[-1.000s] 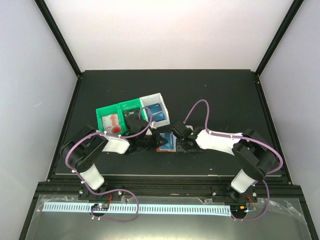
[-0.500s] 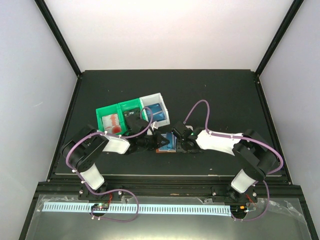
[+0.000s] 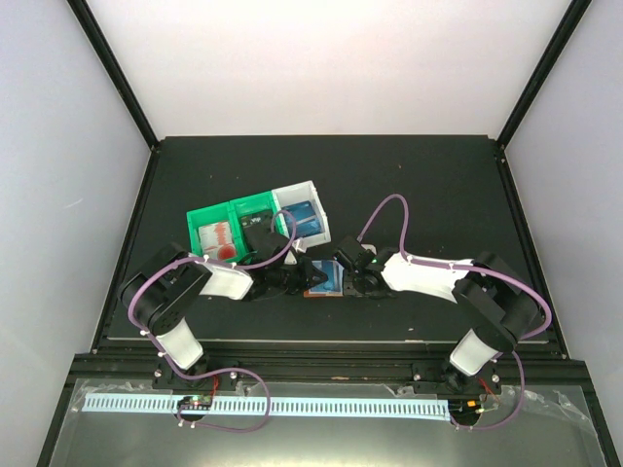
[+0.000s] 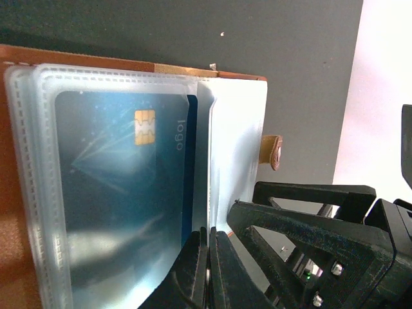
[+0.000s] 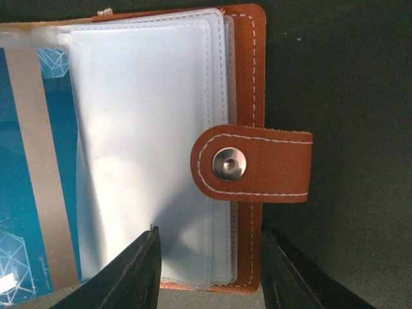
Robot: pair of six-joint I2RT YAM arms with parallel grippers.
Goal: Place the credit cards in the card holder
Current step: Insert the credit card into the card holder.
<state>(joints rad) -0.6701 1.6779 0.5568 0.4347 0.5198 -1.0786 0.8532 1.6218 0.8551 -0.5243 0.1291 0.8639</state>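
**Brown leather card holder open mid-surface, a gripper at each side**

- Card holder (image 3: 323, 278) lies open and flat on the dark surface (image 3: 419, 185), at centre frame in the top view, between the two arms' wrists.
- Left gripper (image 4: 207, 248): fully closed, fingers pressed together. Tips sit at the lower edge of a clear pocket leaf, bottom centre of the left wrist view. Can't tell whether a leaf is nipped between them.
- Blue card (image 4: 122, 193) with a gold chip sits inside a clear pocket, left half of that view. A darker blue edge shows just behind its right side.
- Right gripper (image 5: 209, 251): roughly half open, nothing clamped. One finger is over the clear pockets (image 5: 141, 122), the other over bare surface past the leather edge, so the holder's rim falls between them at the bottom of the right wrist view.
- Snap tab (image 5: 251, 162) is folded over the pockets, stud up, right of centre.
- A blue card face with a tan stripe (image 5: 35, 161) shows at the left edge of that view, under the pocket leaves.
- Green bins (image 3: 216, 216) and white bin (image 3: 288, 195) are up and left of the holder. A red-and-white card (image 3: 222, 239) is in the leftmost green bin, another blue card (image 3: 305, 216) in the white one.
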